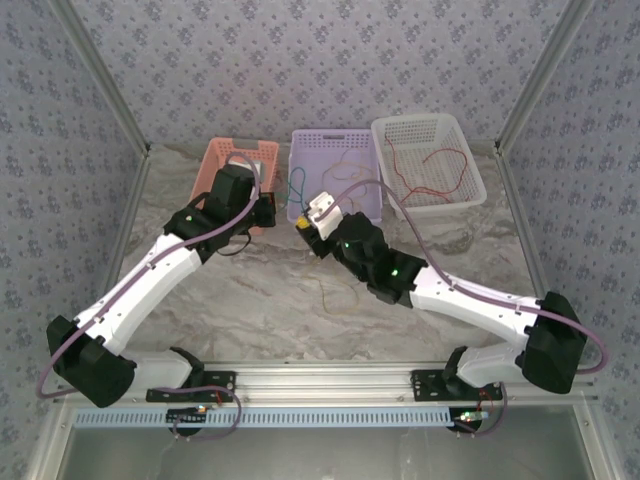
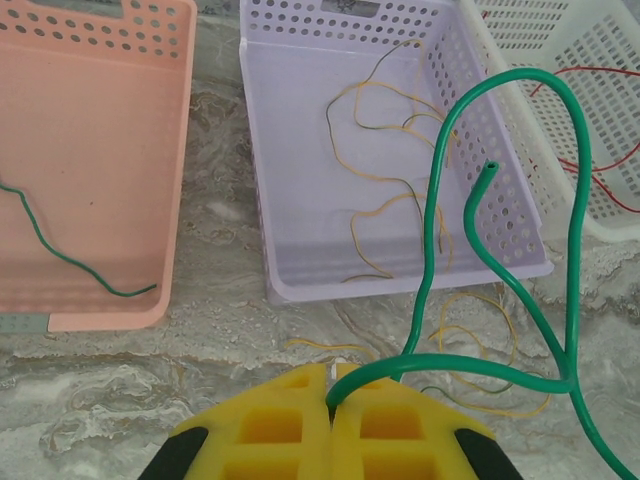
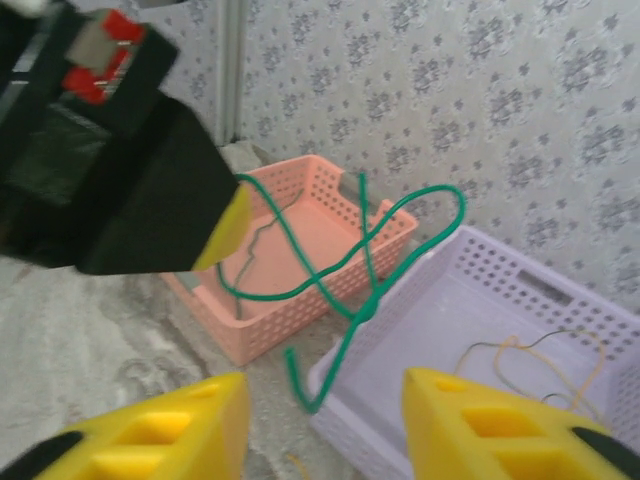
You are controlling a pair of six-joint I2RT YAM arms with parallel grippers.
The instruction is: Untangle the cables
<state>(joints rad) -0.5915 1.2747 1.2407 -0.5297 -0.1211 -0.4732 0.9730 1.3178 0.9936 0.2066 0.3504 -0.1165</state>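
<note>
1. While I hold the rig here, the left gripper [image 2: 330, 385] is clamped tight on a green cable [image 2: 440, 180], which loops up and off toward two o'clock from its pads.
2. The right gripper [image 3: 325, 425] stands with its fingers well apart and nothing between them. The green cable's free end dangles just in front of it.
3. Sorted so far, by my reading: red cables [image 1: 440, 152] lie in the white basket [image 2: 560, 60] at one o'clock, and another green cable [image 2: 60, 258] lies in the pink basket [image 2: 100, 30] at eleven.
4. Left to do: thin yellow and dark cables [image 2: 372, 178] lie crossed in the lilac basket [image 2: 255, 150] at twelve, and yellow loops [image 2: 480, 335] spill onto the table [image 2: 220, 340] at its near wall.
5. I judge the task past halfway. The held cable looks free of the others but isn't set down yet.
</note>
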